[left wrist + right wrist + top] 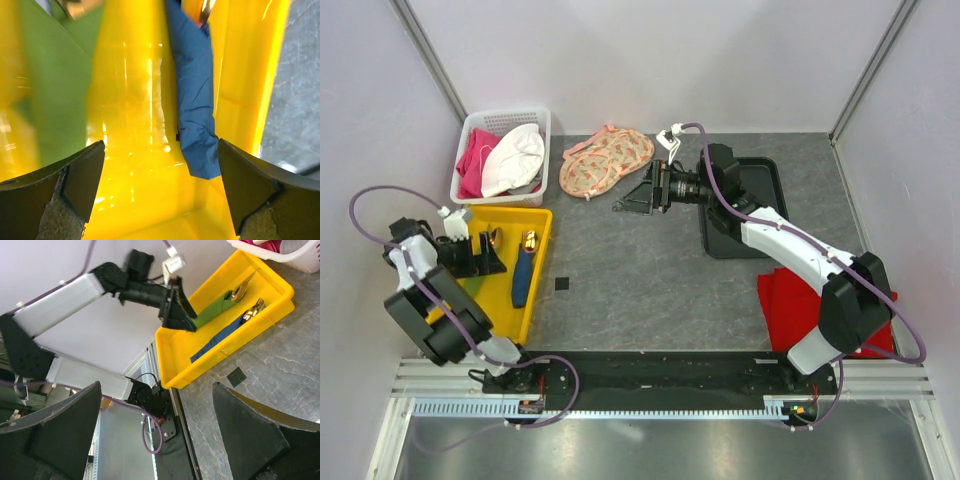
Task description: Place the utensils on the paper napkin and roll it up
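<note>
Your left gripper [161, 150] hangs wide open and empty over the yellow tray [130, 90]; your right gripper [156, 390], likewise, over the table [280, 370].

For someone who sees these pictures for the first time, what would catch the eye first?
The bright yellow tray at the near left stands out most. A long blue napkin and a green one lie in it with gold utensils at their far ends, and the left arm's fingers are spread open above it. After that come the red cloth at the near right and the peach flowered fabric at the back.
</note>
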Controlling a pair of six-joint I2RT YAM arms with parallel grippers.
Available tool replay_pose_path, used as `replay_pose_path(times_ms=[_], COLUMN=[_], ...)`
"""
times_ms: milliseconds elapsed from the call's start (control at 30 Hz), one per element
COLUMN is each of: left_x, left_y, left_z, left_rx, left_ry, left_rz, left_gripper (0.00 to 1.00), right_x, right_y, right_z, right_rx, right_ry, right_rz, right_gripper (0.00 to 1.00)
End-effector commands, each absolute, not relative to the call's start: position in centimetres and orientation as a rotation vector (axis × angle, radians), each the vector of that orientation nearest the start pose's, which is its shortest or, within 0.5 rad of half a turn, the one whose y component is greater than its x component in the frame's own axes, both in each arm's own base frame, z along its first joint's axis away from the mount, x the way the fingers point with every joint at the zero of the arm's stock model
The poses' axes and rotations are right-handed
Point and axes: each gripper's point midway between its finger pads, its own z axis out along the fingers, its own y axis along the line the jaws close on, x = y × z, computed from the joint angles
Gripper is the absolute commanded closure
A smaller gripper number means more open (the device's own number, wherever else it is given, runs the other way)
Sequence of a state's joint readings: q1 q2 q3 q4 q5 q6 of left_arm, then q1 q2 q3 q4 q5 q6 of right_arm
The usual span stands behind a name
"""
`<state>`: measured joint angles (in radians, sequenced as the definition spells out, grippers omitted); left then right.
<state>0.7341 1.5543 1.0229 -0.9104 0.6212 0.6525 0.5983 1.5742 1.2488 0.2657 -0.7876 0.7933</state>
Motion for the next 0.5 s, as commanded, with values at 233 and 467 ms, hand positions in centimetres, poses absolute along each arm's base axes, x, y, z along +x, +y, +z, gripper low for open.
replay_pose_path(times_ms=[233, 467], left_x=[30.0, 32.7], left_y=[2.9, -7.3], left_z=[18.2, 21.6], left_rx=[0.439, 0.654], left_ry=[2.379, 2.348], left_rz=[-0.280, -0.357], left_gripper=[0.00, 0.00], right_x=[29.8, 31.6], right_y=[32.7, 25.5], right_z=[32.2, 27.6], right_rx=[-0.574, -0.496], right_ry=[1.810, 1.973], right_rz=[1.369, 0.926], right_gripper=[0.02, 0.02])
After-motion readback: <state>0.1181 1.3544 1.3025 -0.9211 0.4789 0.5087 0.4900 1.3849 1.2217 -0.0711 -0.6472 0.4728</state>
